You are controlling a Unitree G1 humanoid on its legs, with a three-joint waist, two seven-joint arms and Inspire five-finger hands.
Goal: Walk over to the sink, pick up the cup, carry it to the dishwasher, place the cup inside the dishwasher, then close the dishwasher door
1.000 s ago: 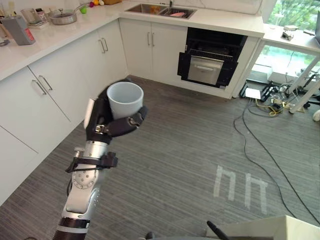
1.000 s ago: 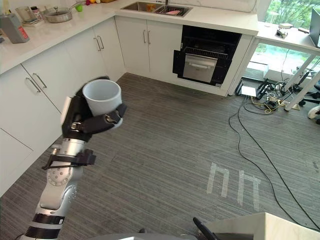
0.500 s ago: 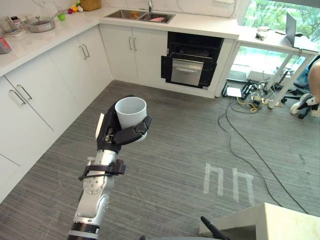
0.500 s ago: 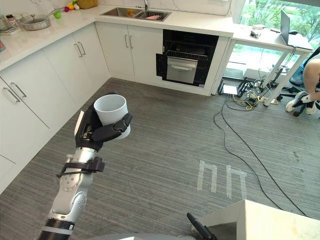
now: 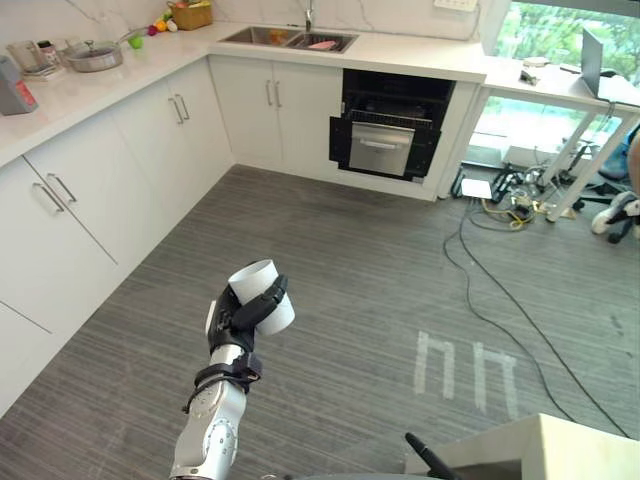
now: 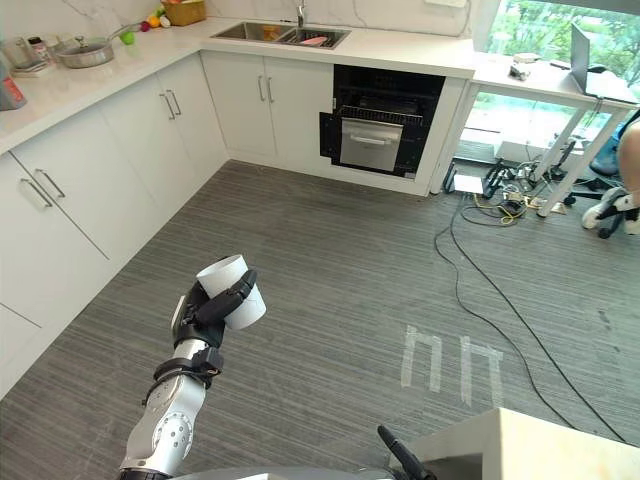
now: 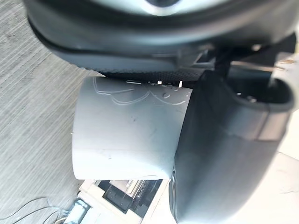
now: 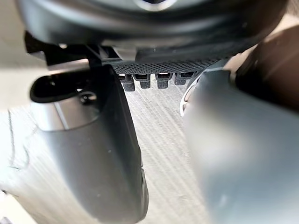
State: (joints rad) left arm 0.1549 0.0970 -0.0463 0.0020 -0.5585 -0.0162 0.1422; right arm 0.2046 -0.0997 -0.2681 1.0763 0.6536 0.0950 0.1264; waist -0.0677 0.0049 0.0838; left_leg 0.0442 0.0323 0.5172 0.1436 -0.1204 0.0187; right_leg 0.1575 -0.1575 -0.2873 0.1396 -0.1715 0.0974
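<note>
Close in left wrist view: faint embossing on white cup (image 7: 126,135), clasped tilted by curled left hand (image 5: 228,320); dishwasher (image 5: 385,135) at bottom of view.

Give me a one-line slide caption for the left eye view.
Robot's left hand, fingers curled round a tilted white round cup, faces the black built-in dishwasher across grey plank floor.

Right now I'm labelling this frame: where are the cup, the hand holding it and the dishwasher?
cup (image 5: 250,277): left eye view, white side wall above the fingers.
left hand (image 5: 230,322): left eye view, dark body of the hand.
dishwasher (image 5: 381,150): left eye view, silver front panel.
</note>
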